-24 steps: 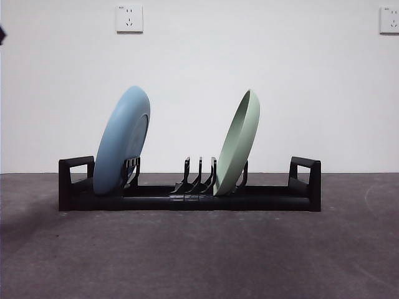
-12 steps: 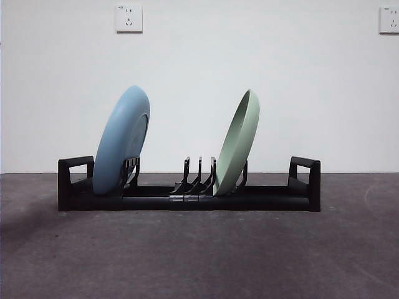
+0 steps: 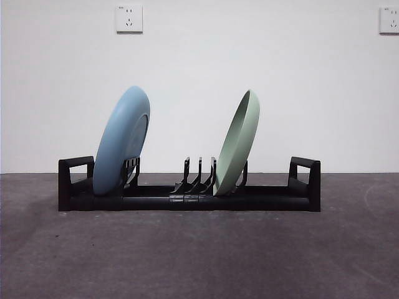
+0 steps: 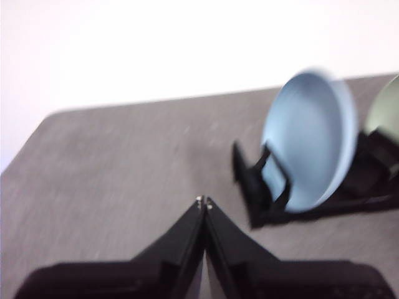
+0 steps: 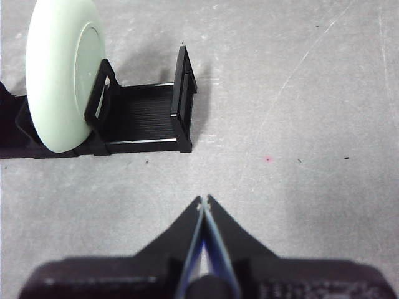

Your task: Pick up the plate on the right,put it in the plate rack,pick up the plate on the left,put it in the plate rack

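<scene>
The black plate rack (image 3: 187,196) lies across the grey table, a looped handle at each end. A blue plate (image 3: 121,140) stands tilted in its left slots, and a pale green plate (image 3: 238,143) leans in slots right of the middle. In the left wrist view my left gripper (image 4: 204,200) is shut and empty, held off the rack's left end, with the blue plate (image 4: 308,140) beyond it. My right gripper (image 5: 203,200) is also shut and empty, above bare table off the rack's right end (image 5: 149,118), away from the green plate (image 5: 62,71). Neither gripper shows in the front view.
Three free prongs (image 3: 199,174) stand between the two plates. A white wall with two sockets (image 3: 129,18) rises behind the table. The grey tabletop (image 3: 199,255) stretches in front of the rack, with its edge visible in the left wrist view.
A dark arm tip at the upper left edge of the front view has gone out of sight. Both plates and the rack stay where they were.
</scene>
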You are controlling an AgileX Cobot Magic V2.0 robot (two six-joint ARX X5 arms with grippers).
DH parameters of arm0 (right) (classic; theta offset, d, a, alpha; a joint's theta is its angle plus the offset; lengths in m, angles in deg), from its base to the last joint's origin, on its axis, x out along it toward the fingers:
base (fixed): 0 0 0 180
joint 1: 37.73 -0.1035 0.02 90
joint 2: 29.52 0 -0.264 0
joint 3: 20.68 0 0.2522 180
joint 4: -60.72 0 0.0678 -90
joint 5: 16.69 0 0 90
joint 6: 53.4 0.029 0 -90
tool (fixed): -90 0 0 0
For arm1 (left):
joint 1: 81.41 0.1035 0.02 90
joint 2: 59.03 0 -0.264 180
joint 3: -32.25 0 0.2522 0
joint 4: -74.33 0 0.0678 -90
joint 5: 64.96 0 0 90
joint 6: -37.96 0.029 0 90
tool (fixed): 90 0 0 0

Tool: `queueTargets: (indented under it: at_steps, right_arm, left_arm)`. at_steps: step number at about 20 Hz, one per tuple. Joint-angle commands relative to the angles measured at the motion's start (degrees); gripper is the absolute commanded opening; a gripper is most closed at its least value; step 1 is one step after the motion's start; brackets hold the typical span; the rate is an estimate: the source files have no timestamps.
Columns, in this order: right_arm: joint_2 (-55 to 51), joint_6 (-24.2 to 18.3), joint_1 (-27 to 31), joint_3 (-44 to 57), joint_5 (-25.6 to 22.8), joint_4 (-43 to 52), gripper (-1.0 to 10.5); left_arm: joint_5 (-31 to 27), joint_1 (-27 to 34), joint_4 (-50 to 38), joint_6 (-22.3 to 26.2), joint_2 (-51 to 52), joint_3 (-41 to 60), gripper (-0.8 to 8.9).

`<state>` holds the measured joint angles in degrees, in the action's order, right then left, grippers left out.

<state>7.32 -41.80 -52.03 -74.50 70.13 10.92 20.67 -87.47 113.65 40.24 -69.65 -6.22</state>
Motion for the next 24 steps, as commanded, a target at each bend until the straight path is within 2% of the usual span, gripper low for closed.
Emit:
queueTargets:
  at_steps: [1,4,7,24]
  right_arm:
    - [-0.1,0.5,-0.1,0.2,-0.2,0.4,0.0]
    - [-0.1,0.5,-0.1,0.2,-0.2,0.4,0.0]
    - [-0.1,0.5,-0.1,0.2,-0.2,0.4,0.0]
    - [-0.1,0.5,-0.1,0.2,-0.2,0.4,0.0]
  left_arm:
    - [0.1,2.0,-2.7,-0.6,4.1,7.6,-0.03]
    - [0.2,2.4,-6.8,-0.9,9.3,16.4,-0.03]
    - [0.2,2.4,-10.2,-1.2,10.5,20.5,-0.03]
    - [1.6,2.4,-11.6,-3.0,10.4,23.2,-0.03]
